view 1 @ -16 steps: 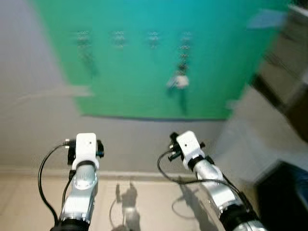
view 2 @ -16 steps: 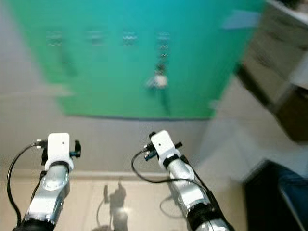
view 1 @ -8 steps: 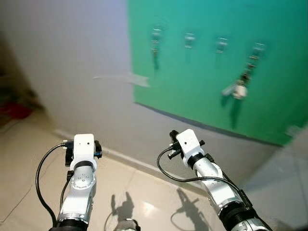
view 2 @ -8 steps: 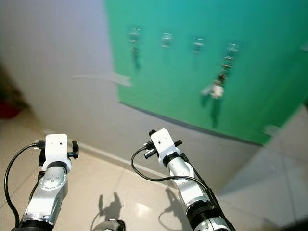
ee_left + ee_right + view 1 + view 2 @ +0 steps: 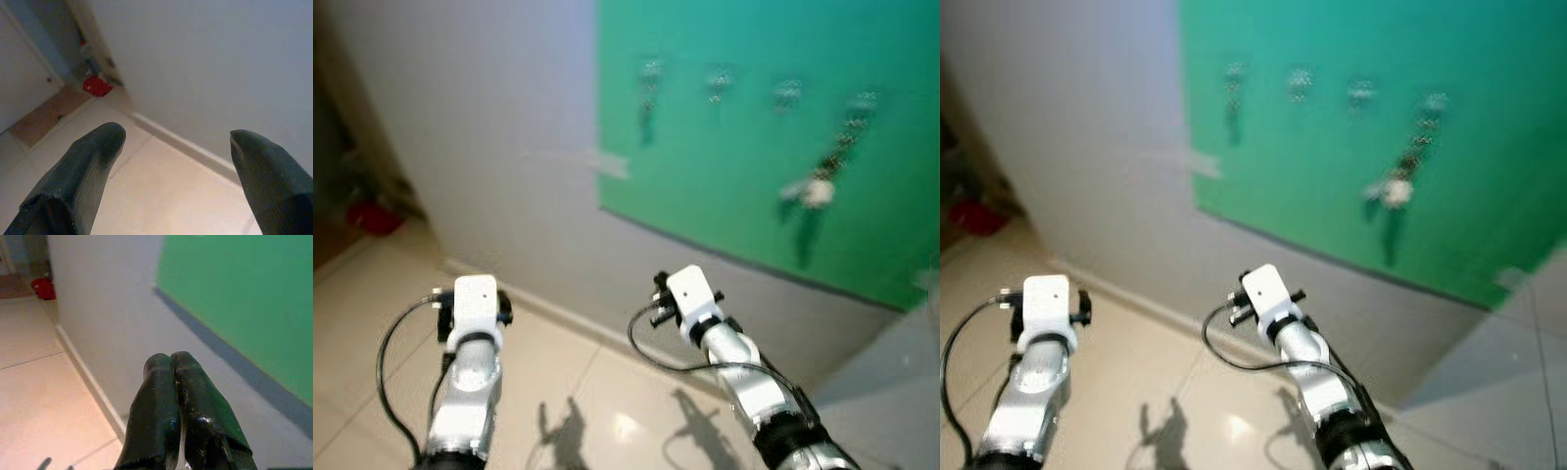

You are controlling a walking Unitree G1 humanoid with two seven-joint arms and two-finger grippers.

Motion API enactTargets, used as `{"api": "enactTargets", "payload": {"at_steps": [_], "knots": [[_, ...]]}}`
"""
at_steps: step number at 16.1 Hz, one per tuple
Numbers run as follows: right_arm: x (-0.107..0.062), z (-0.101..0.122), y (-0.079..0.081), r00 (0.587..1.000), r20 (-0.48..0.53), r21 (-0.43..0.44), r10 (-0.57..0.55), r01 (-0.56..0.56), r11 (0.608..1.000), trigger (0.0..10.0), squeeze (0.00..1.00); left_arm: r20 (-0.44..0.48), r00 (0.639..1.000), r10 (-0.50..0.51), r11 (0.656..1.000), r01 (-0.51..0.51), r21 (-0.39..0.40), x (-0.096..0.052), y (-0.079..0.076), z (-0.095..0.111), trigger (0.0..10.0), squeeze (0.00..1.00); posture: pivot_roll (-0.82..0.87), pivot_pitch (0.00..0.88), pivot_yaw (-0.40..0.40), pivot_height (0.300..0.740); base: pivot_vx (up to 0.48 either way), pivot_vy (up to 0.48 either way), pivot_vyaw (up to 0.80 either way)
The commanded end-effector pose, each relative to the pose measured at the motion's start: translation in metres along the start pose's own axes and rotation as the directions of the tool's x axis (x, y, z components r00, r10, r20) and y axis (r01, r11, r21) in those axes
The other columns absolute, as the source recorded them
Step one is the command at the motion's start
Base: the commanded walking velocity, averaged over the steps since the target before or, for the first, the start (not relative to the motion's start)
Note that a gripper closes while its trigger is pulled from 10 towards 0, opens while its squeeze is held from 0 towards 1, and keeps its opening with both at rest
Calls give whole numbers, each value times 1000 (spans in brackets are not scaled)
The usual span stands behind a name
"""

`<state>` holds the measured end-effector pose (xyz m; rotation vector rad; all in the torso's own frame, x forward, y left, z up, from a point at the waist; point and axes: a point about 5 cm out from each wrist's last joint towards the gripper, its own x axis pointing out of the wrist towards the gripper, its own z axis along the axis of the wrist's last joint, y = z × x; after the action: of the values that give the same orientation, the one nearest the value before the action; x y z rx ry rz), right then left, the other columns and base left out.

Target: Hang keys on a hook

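A green board point(image 5: 754, 147) on the grey wall carries a row of several small hooks point(image 5: 718, 78). A bunch of keys point(image 5: 817, 191) hangs by a chain from the rightmost hook point(image 5: 862, 101). Both silver arms reach forward low, well below and short of the board: the left arm point(image 5: 470, 362) faces bare wall, and the right arm point(image 5: 724, 343) sits under the board's left part. In the left wrist view my left gripper point(image 5: 176, 137) is open with nothing between its fingers. In the right wrist view my right gripper point(image 5: 171, 363) is shut, its fingertips pressed together with nothing seen between them.
Beige floor tiles point(image 5: 372, 323) meet the wall at a pale baseboard point(image 5: 538, 305). A red object point(image 5: 374, 215) lies on the floor by a dark opening at the far left. A strip of tape point(image 5: 597, 162) crosses the wall at the board's left edge.
The camera has swung left and the picture has blurred again, so the board now sits at the upper right. The keys stay on their hook. Both arms have shifted slightly.
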<state>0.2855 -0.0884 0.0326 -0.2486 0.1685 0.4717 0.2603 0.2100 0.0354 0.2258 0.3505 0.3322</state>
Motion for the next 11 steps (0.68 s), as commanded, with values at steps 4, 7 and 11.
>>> {"api": "enactTargets", "payload": {"at_steps": [4,7,11], "knots": [[-1,2,-4,1000,15,1,-8,8,1000,10000,0,13,1000,-6,1000,6,7,-1,-4,4,10000,0,-62,0,-14,736,346,-329,0],[-1,3,-2,1000,16,5,-8,8,1000,10000,0,7,1000,14,1000,-14,-14,-1,-1,3,10000,0,-61,0,-17,736,385,-280,0],[9,40,8,991,121,-40,56,-51,998,10000,0,33,999,26,1000,-25,-14,-1,0,6,10000,0,-58,0,-17,736,208,-60,0]]}}
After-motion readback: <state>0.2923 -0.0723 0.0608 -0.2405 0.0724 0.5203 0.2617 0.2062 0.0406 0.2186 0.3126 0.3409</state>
